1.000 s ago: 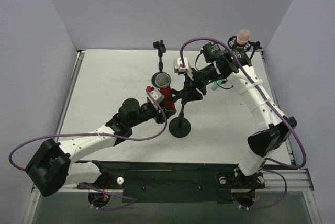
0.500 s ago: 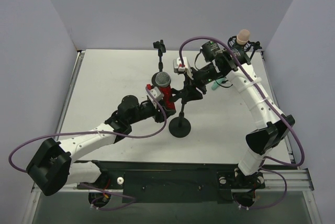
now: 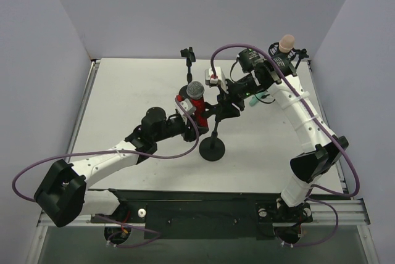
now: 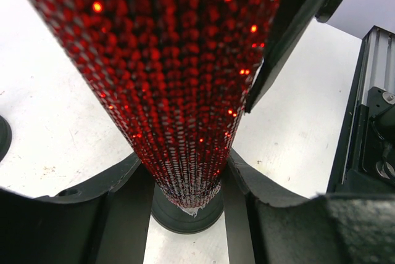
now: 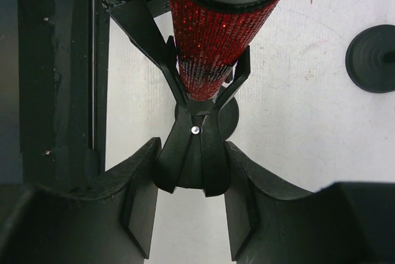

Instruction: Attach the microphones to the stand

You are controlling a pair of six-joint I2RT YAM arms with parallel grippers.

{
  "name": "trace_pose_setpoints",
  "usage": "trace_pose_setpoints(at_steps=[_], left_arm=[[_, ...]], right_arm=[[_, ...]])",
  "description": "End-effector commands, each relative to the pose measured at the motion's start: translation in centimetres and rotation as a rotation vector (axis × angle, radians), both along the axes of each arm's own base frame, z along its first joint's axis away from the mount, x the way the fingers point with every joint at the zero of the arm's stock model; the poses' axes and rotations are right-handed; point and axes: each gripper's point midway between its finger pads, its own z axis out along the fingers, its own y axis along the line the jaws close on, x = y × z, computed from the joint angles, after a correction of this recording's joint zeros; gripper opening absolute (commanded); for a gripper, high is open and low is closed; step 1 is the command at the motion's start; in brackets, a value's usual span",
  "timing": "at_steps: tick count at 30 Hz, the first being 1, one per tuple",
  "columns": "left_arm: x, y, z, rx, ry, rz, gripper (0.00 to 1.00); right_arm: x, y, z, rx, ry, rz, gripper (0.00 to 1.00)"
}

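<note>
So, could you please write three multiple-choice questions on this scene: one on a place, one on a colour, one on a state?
1. Where is the all peach-pink stick microphone?
A. Flat at the near left.
B. Flat in the middle.
C. Upright at the far right corner of the white table.

2. What colour is the mesh head of the glittery red microphone held by the left fingers?
A. Silver.
B. Gold.
C. Green.

3. How are the right fingers?
A. Open, empty.
B. Closed on the stand's black forked clip.
C. Closed on a green microphone.

C: the top view shows it standing there. A: its mesh looks grey-silver. B: a finger presses each side of the clip.
</note>
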Motion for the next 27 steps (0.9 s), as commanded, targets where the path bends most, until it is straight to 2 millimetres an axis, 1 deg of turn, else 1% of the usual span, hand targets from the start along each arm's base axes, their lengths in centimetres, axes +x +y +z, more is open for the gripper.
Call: trace_pose_setpoints(at_steps=[1, 3, 4, 8, 9, 10, 11, 13, 14, 16, 18, 23, 27], left_arm=[[-0.9, -2.6, 3.9, -0.029, -0.106, -0.097, 0.00], [-1.4, -3.2, 3.8, -0.010, -0.118, -0.120, 0.00], [-1.3, -3.2, 3.6, 0.006, -0.115, -0.116, 0.00], [-1.2, -3.6, 4.3, -0.002, -0.142, -0.093, 0.00], [-1.6, -3.7, 4.2, -0.005, -0.146, -0.096, 0.00], [-1.7, -3.7, 4.3, -0.012, -0.154, -0.092, 0.00], [-2.1, -4.0, 4.6, -0.025, -0.158, -0.098, 0.00], [-3.0, -4.2, 4.9, -0.060, -0.158, -0.123, 0.00], [-3.7, -4.4, 5.4, -0.092, -0.167, -0.145, 0.00], [-4.8, -4.6, 5.7, -0.116, -0.172, -0.173, 0.00], [-5.5, -4.8, 5.8, -0.122, -0.173, -0.197, 0.00], [-6.9, -5.3, 6.4, -0.133, -0.185, -0.243, 0.00], [-7.2, -5.5, 7.1, -0.123, -0.210, -0.249, 0.00]], right_arm=[[-3.2, 1.8, -2.6, -0.024, 0.180, 0.064, 0.00], [-3.0, 1.9, -2.8, -0.024, 0.185, 0.055, 0.00], [-2.9, 2.1, -2.8, -0.021, 0.192, 0.043, 0.00], [-2.2, 2.4, -3.1, -0.007, 0.178, 0.001, 0.00], [-2.3, 2.4, -3.3, -0.011, 0.184, -0.013, 0.00], [-2.0, 2.5, -3.3, -0.004, 0.174, -0.020, 0.00], [-2.0, 2.4, -3.5, -0.009, 0.179, -0.031, 0.00], [-1.5, 2.4, -3.7, -0.009, 0.174, -0.064, 0.00], [-0.9, 2.5, -3.7, -0.005, 0.154, -0.080, 0.00], [-0.3, 2.3, -4.0, -0.009, 0.157, -0.120, 0.00], [0.2, 2.3, -4.2, -0.013, 0.153, -0.149, 0.00], [-0.1, 2.2, -4.9, -0.012, 0.184, -0.150, 0.00], [-0.1, 2.1, -5.1, -0.018, 0.186, -0.154, 0.00]])
